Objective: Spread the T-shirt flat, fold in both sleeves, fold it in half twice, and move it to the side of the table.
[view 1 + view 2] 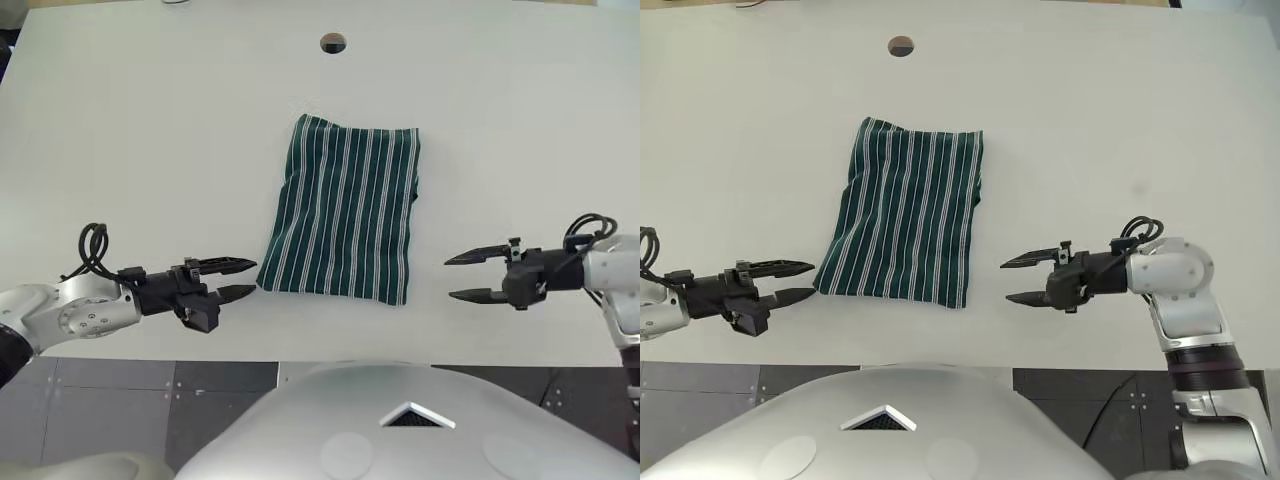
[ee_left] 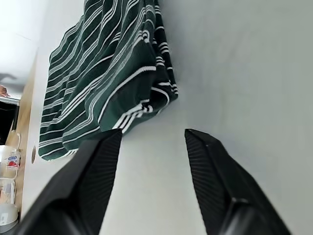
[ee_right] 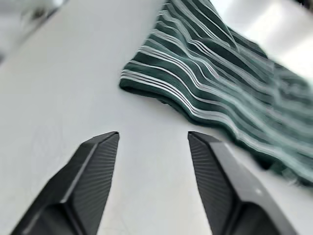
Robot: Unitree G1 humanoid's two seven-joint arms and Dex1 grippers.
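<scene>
T-shirt [image 1: 343, 208] green, white-striped, folded rectangle

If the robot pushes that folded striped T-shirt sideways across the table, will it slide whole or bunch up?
Probably floppy: the T-shirt is soft cloth, its edges rumpled in the wrist views. Pushed from one side, its layers would likely bunch rather than slide whole.

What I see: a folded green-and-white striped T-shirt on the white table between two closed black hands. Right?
Not quite: the left eye view shows the left hand and right hand open. The folded green-and-white striped T-shirt does lie between them on the white table.
</scene>
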